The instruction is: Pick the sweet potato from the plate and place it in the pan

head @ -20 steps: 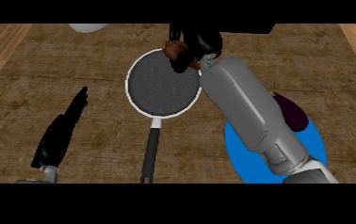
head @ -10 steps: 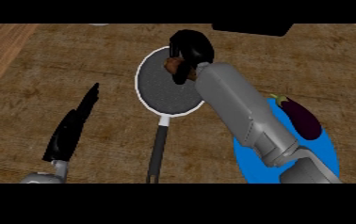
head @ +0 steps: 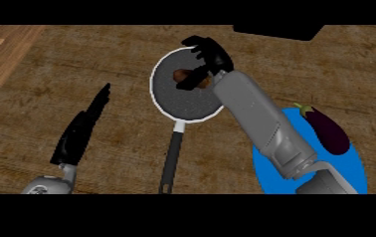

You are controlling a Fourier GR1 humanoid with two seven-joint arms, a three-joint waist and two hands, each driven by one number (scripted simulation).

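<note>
Sweet potato (head: 181, 75) lies in the pan (head: 165, 101) near the surface's (head: 110, 52) middle, under my right hand (head: 214, 67), fingers (head: 211, 52) spread, thumb across it; I fear withdrawing could drag it over the rim

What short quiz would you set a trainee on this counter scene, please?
1. Which vegetable lies on the blue plate?
2. True or false: the right hand and the sweet potato are over the pan.
3. The left hand is: A) on the pan's handle; B) apart from the pan, at the view's lower left; C) on the plate.
Key: 1 the eggplant; 2 true; 3 B.
</note>
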